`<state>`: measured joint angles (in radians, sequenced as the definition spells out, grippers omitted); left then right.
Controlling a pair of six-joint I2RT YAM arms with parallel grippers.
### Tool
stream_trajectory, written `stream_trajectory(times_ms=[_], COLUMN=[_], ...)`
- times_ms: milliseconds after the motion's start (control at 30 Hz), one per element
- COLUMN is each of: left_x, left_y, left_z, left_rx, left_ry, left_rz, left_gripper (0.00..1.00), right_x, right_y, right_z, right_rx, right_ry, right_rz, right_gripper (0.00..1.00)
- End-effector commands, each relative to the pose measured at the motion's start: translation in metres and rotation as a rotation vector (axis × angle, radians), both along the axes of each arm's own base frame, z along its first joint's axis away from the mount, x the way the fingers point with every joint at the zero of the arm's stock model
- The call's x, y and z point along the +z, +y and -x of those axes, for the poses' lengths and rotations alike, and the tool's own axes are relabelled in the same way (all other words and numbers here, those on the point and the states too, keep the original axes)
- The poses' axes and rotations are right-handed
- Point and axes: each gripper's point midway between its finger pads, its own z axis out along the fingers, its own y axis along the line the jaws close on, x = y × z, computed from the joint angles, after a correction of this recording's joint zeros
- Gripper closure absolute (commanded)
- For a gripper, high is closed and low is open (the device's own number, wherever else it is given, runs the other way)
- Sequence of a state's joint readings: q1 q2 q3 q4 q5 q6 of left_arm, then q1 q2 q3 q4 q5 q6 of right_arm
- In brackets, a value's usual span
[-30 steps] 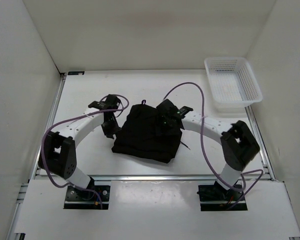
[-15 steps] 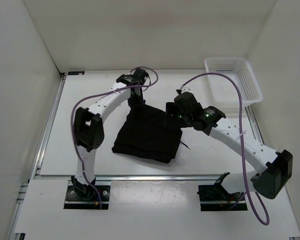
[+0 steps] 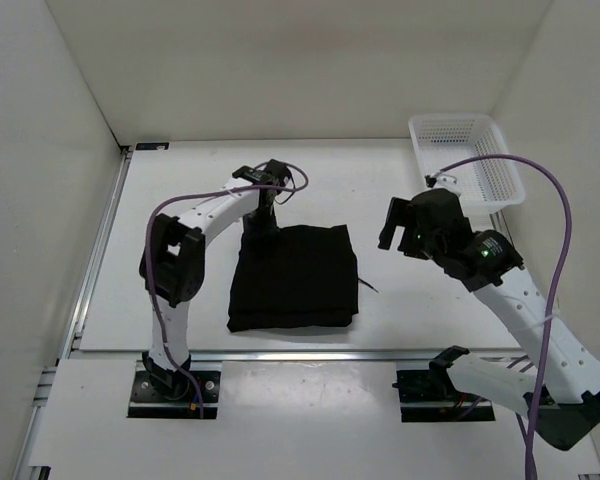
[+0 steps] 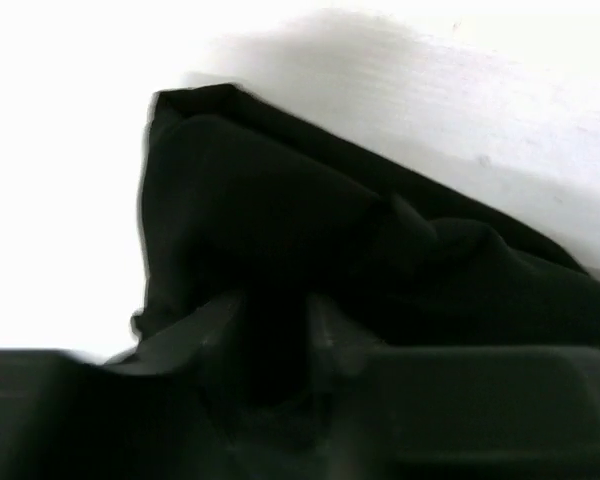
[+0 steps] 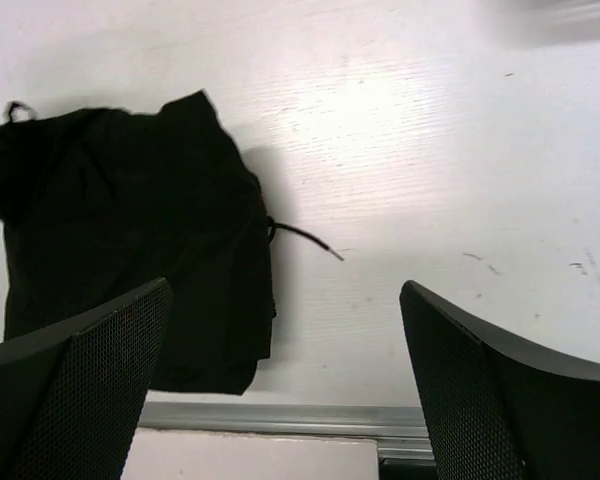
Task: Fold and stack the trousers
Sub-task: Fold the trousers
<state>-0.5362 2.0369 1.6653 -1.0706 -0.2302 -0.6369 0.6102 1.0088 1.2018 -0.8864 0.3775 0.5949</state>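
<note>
Squarely folded black trousers (image 3: 295, 278), flat, thin drawstring (image 3: 369, 287) at right edge.

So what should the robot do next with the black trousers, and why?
Probably the left gripper should ease off the far left corner it sits on and lift straight up. The trousers lie flat as a neat folded square, with only a thin drawstring poking out at the right edge. The right gripper is open and clear of the cloth, so the fold looks done.
</note>
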Motion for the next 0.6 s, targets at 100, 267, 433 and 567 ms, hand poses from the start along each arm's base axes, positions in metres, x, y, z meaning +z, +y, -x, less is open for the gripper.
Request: stream_trajectory(times_ms=[100, 267, 433, 567], left_x=[0.133, 0.222, 0.292, 0.313], left_y=[0.016, 0.032, 0.060, 0.077], left_z=[-0.011, 0.004, 0.034, 0.052], left_rx=[0.051, 0.045, 0.059, 0.044], left_ry=[-0.257, -0.457, -0.672, -0.786], left_rz=[0.039, 0.135, 0.200, 0.220], left_gripper=[0.22, 0.01, 0.01, 0.01], right_x=[0.021, 0.053, 0.075, 0.084], right_y=[-0.021, -0.032, -0.049, -0.058], right_z=[-0.021, -0.032, -0.032, -0.028], right_rx=[-0.099, -0.165, -0.218, -0.252], right_ry=[-0.054, -0.150, -0.210, -0.238], right_rz=[0.087, 0.100, 0.142, 0.137], right_gripper=[0.00, 0.00, 0.00, 0.00])
